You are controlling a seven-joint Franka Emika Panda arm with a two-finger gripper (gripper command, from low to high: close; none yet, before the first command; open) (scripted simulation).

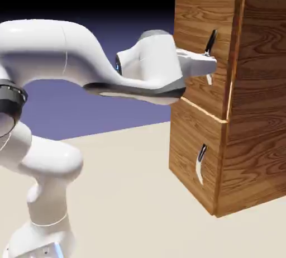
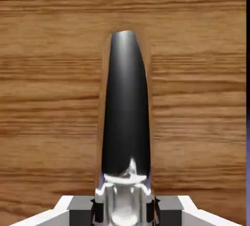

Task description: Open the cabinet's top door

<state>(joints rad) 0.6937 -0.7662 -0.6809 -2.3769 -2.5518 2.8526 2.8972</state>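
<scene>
Currently the gripper [image 2: 125, 209] is clamped narrow on the handle [image 2: 125, 107] of the top door [image 1: 196, 39]. Handle's long axis runs straight ahead between the fingers [image 2: 81, 209]. Door panel lies directly beyond, nearly closed.

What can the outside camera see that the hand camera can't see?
Only the exterior view shows the whole white arm, the table, the full cabinet and the lower door's small handle. Only the hand view shows the gripper shut on the top door's handle, close up. Both show that handle and the top door.
</scene>
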